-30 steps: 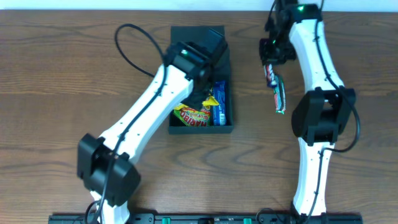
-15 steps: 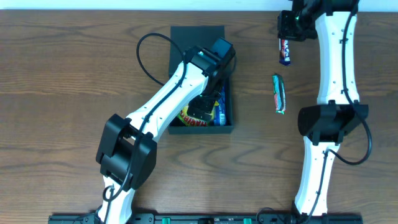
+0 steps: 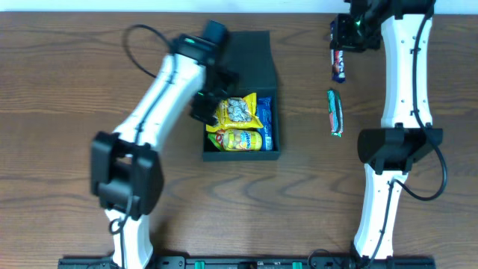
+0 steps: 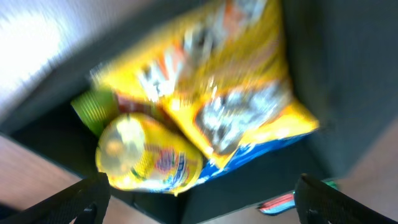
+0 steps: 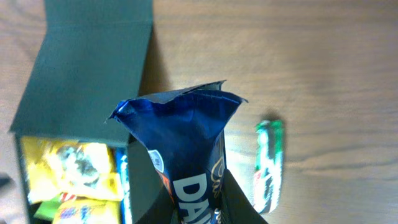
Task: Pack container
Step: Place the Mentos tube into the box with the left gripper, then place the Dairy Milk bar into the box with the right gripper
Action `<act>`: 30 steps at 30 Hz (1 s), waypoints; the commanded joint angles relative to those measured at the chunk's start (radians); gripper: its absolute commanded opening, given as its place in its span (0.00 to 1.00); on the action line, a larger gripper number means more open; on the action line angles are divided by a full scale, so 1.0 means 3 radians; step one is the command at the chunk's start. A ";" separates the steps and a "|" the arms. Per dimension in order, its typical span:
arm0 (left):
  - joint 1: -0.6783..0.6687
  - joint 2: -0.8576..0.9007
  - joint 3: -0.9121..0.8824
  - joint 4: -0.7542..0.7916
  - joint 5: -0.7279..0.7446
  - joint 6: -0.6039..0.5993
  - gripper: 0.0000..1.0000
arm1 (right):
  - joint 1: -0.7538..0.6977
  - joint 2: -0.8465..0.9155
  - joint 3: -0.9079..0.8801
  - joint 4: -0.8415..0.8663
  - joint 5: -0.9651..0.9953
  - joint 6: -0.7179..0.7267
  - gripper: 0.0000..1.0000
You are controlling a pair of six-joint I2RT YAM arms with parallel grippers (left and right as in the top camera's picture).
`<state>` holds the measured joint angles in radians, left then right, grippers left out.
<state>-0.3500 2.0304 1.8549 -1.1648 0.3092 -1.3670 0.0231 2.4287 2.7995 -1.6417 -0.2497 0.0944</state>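
While the container (image 3: 243, 155) sits mid-way across the table (image 3: 67, 90), lid open and yellow packets (image 3: 237, 112) inside, the left gripper (image 4: 202, 200) hangs spread and empty over it. Beyond a loose green bar (image 3: 335, 112), the right gripper (image 5: 202, 208) clamps a blue bar (image 5: 186, 149). Loading seems under way, and next that bar needs carrying left over the box.

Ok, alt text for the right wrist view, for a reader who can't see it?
The right claw grips a dark blue snack packet in the foreground. Behind it on the wooden table, the open dark teal container at frame left shows yellow packets inside; a green bar lies at frame right.
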 commanded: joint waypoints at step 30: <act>0.1408 -0.0838 0.0036 0.0435 -0.0533 0.1953 0.95 | 0.1363 -0.1048 -0.1835 0.0001 0.0333 0.0542 0.01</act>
<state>0.0704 1.7859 1.8549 -1.0389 0.1642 -0.8032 0.4160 2.2440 2.3600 -1.6688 -0.2119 0.2718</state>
